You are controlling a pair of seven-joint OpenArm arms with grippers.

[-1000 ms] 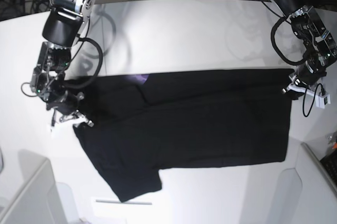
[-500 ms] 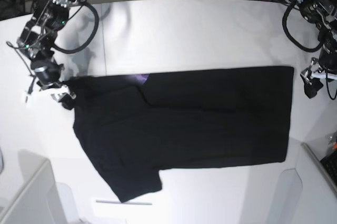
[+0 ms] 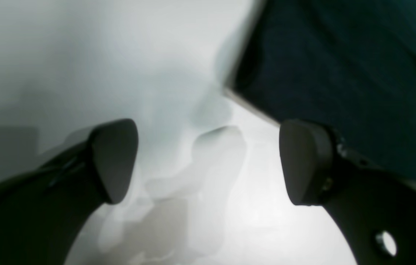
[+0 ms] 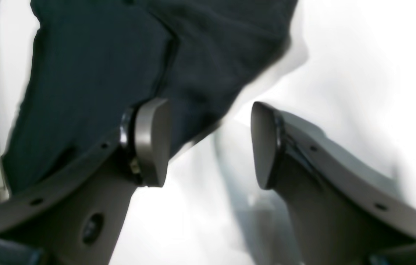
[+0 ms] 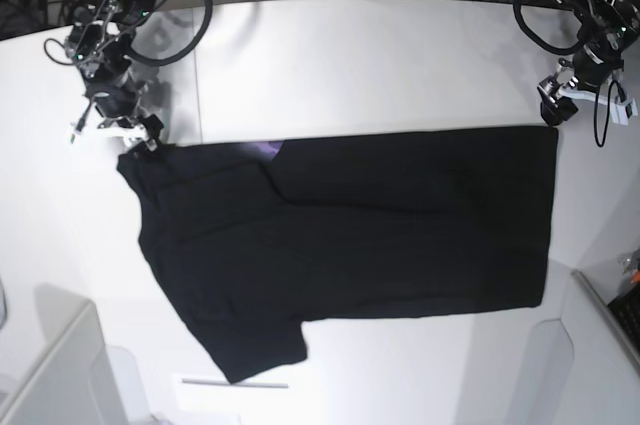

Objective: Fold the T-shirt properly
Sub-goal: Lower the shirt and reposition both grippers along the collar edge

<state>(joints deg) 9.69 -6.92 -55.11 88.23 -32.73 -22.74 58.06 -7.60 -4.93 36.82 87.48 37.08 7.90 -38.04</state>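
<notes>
Base view: T-shirt (image 5: pixel 350 235) between both parted grippers.

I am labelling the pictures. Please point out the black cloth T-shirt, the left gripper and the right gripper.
black cloth T-shirt (image 5: pixel 380 225), base view, middle of the body.
left gripper (image 3: pixel 208 162), left wrist view, midway between fingertips.
right gripper (image 4: pixel 208 143), right wrist view, midway between fingertips.

Bright, even overhead light washes the white table (image 5: pixel 380 55), glare strongest below the T-shirt (image 5: pixel 350 225), whose black cloth swallows nearly all fold detail. Soft arm shadows fall beside its upper corners. The base view bends at its edges. Both wrist views are smeared and soft: the fingers (image 3: pixel 114 162) loom out of focus, doubled shadows on the table between them.
</notes>
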